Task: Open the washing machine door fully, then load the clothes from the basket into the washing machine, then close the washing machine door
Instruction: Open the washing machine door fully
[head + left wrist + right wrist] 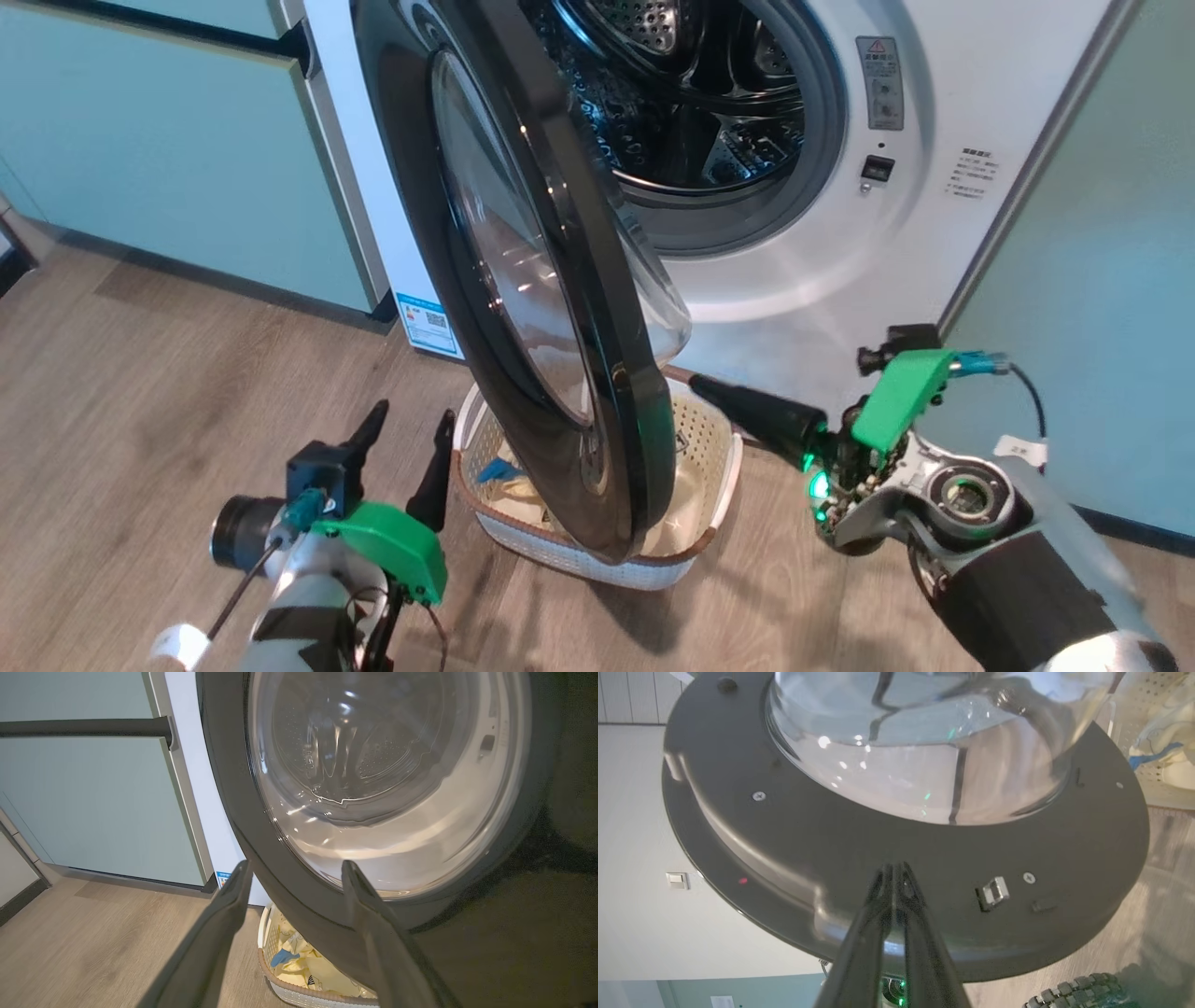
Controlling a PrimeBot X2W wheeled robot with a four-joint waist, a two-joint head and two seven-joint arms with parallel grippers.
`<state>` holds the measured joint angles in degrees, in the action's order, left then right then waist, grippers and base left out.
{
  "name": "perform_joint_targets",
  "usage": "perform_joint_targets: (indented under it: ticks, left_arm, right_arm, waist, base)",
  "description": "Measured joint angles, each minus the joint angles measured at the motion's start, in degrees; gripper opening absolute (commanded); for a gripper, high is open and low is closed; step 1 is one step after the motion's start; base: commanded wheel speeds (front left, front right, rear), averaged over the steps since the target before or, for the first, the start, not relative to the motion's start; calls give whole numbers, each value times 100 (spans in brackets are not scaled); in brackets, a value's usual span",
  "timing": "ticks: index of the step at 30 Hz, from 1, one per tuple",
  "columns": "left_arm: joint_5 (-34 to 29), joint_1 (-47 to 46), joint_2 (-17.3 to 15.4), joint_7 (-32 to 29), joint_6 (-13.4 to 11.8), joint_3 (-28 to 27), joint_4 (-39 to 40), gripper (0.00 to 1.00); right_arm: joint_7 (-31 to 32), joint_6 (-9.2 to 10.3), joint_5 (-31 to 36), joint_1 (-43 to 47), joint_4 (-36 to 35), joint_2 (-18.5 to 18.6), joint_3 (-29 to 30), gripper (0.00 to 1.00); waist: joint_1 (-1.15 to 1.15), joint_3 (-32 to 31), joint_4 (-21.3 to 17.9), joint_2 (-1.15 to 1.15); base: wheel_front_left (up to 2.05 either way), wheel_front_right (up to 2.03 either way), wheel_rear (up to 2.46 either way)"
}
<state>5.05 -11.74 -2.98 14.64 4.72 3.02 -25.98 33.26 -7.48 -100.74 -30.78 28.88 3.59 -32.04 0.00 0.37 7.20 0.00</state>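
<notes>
Light is glinting on the door (583,280) of the washing machine (822,271). The door is standing about half open, so the head view is seeing it nearly edge-on and the steel drum (691,84) is showing behind it. The basket (700,439) is sitting on the wooden floor (140,373) right in front of the machine, partly under the lower edge of the door. The clothes (509,471) — pale yellow pieces with one blue bit — are lying inside it.

The left gripper (411,429) is hovering at the outer side of the door, near the left end of the basket. Its two fingers are spreading wide apart and are holding nothing. In the left wrist view the left gripper (295,868) is pointing at the black ring of the door (261,858) just below the glass, with the clothes (317,970) showing beneath.

The right gripper (702,385) is reaching in from the other side, above the back rim of the basket, with its fingers pressed together and nothing between them. In the right wrist view the right gripper (895,870) is pointing at the grey inner ring of the door (1041,835), left of the metal latch (993,891) — whether it is really touching the ring I cannot tell.
</notes>
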Motion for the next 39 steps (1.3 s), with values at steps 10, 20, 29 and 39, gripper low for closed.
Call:
perform_joint_targets:
  ticks: [10, 20, 29, 39]
  left_arm:
    - [0, 4, -26, 0, 52, -138, 0, 100]
    - [60, 8, -102, 0, 116, -323, -2, 100]
    - [119, 129, -151, 0, 125, -510, 35, 100]
    - [261, 218, -201, 0, 174, -725, 69, 100]
  right_arm:
    - [-708, 0, 533, 248, -158, 0, 576, 100]
    - [-1582, 0, 1246, 733, -824, 267, 845, 100]
    - [-2816, 0, 1852, 1111, -1285, 746, 766, 100]
    - [-4551, 0, 2663, 1308, -1260, 1384, 131, 100]
  waist:
    - [0, -65, -182, 0]
    - [0, -149, -469, 0]
    - [0, -215, -759, 0]
    - [0, -269, -992, 0]
  base:
    - [0, 0, 0]
    - [0, 0, 0]
    - [0, 0, 0]
    - [0, 0, 0]
